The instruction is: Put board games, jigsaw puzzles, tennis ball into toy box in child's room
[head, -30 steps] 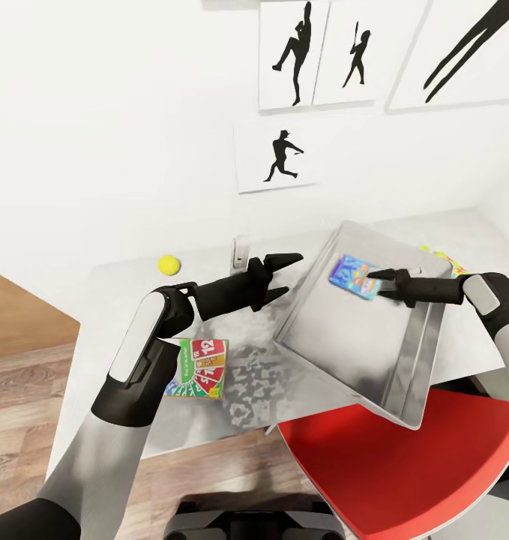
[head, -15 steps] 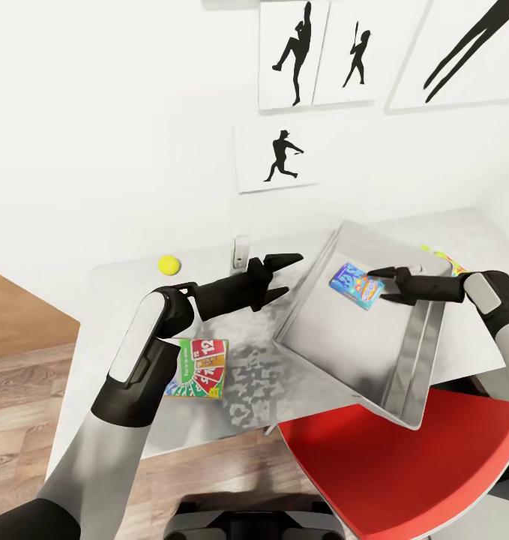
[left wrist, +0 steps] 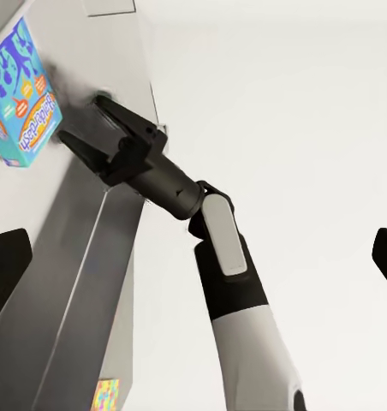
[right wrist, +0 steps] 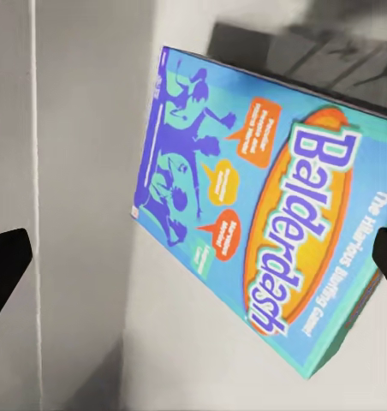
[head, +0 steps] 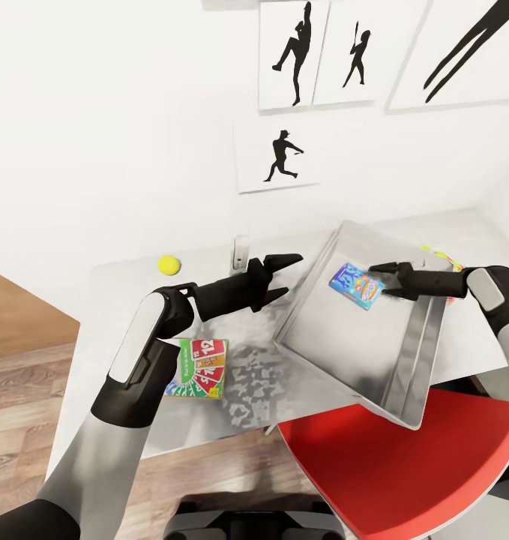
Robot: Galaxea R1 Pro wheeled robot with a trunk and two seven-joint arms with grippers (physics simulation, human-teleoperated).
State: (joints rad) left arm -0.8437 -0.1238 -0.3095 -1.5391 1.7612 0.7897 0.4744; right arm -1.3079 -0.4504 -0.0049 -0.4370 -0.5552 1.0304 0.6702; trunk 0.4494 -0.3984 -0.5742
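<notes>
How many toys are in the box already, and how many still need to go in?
One so far: the blue game lies inside the grey toy box. The right gripper is open beside it, holding nothing. The left gripper is open and empty too. Still out on the table: the yellow ball, the colourful number game, and a puzzle peeking out behind the box. Other toys aren't in sight here.

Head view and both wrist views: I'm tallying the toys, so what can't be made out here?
- Jigsaw puzzles: head view, mostly hidden behind the toy box rim and the right gripper; their number is unclear.
- Yellow-green-red board game: head view, partly covered by the left arm.
</notes>
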